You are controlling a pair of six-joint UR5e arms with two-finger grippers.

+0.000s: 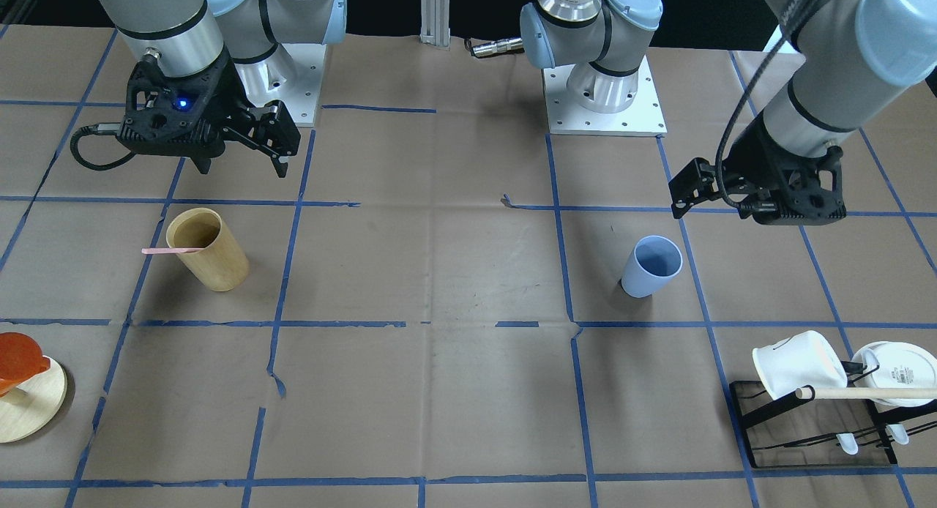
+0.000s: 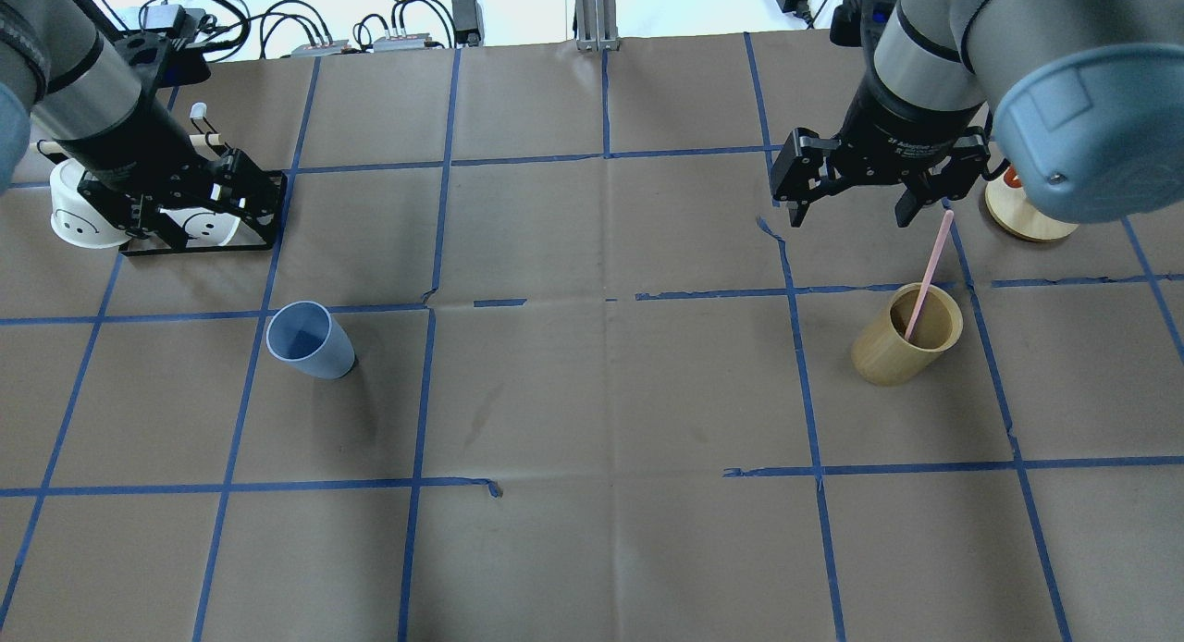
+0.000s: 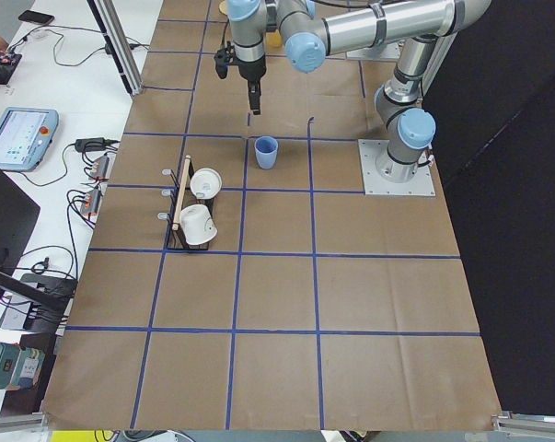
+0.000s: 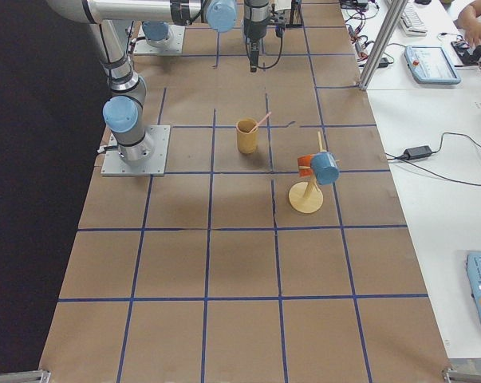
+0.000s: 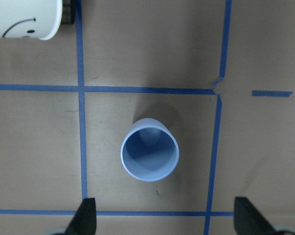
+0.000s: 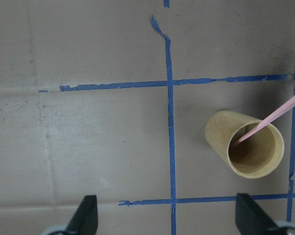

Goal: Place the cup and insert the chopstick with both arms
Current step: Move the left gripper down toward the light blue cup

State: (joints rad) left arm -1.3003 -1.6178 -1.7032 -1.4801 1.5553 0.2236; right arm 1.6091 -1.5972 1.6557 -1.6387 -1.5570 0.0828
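Observation:
The light-blue cup stands upright and empty on the table, on my left side. My left gripper hovers open above and behind it; in the left wrist view the cup lies just ahead of the spread fingertips. One pale-pink chopstick leans in a tan wooden cup on my right side. My right gripper is open and empty, raised beyond that cup. The right wrist view shows the wooden cup and chopstick off to the right of the fingers.
A black mug rack with white mugs and a wooden rod stands in front of my left arm, near the blue cup. A round wooden stand with an orange cup sits at the far right end.

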